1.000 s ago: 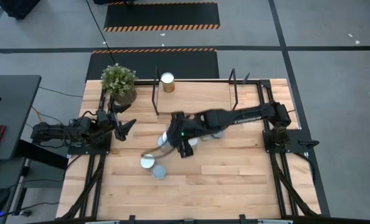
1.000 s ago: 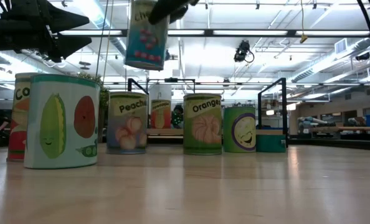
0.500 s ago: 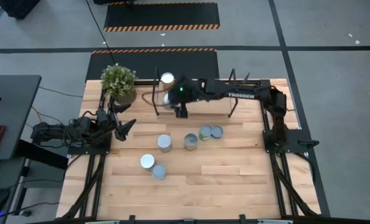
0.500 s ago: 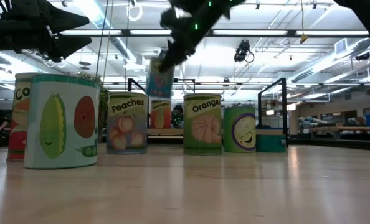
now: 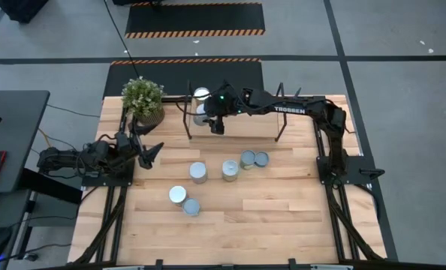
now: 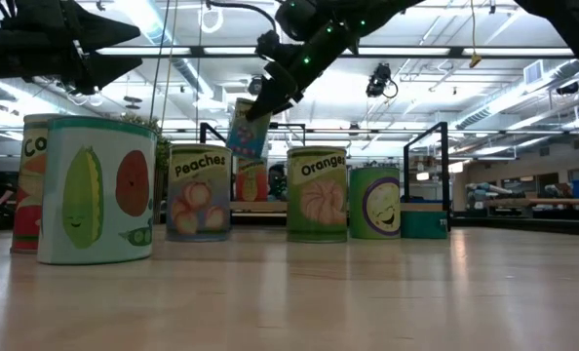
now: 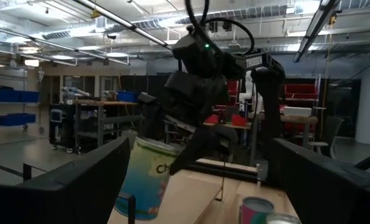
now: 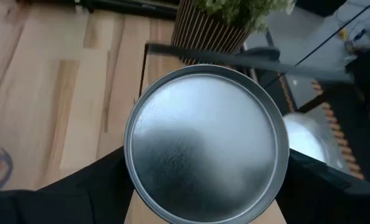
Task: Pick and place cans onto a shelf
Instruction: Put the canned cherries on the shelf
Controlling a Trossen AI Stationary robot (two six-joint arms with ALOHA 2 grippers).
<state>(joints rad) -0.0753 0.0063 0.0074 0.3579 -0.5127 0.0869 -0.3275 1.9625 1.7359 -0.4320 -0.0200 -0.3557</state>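
Right hand (image 5: pixel 214 118): my fingers pinch a can (image 8: pixel 205 144) by its sides; I hold it above the shelf (image 5: pixel 242 112), at the shelf's 9 o'clock end, off the board.

Held can: in the low view (image 6: pixel 248 129) it hangs tilted, label outward; in my right wrist view its round silver top faces the camera.

Shelved can (image 5: pixel 201 95): stands upright on the shelf board, just beside the held can, toward 12 o'clock.

Shelf: light board between black upright frames, along the 12 o'clock edge of the tabletop (image 5: pixel 283 217).

Left hand (image 5: pixel 149 151): I hold it raised at the tabletop's 9 o'clock side with my fingers spread, holding nothing.

Loose cans, middle group: four stand near the tabletop's centre, one (image 5: pixel 198 172) at 9 o'clock of the row, one (image 5: pixel 230 170) beside it, and a touching pair (image 5: pixel 254 159) toward 3 o'clock.

Loose cans, near pair (image 5: pixel 184 200): two touching cans toward 7 o'clock of the centre.

Potted plant (image 5: pixel 143 99): at the tabletop's 11 o'clock corner, just outside the shelf's frame.
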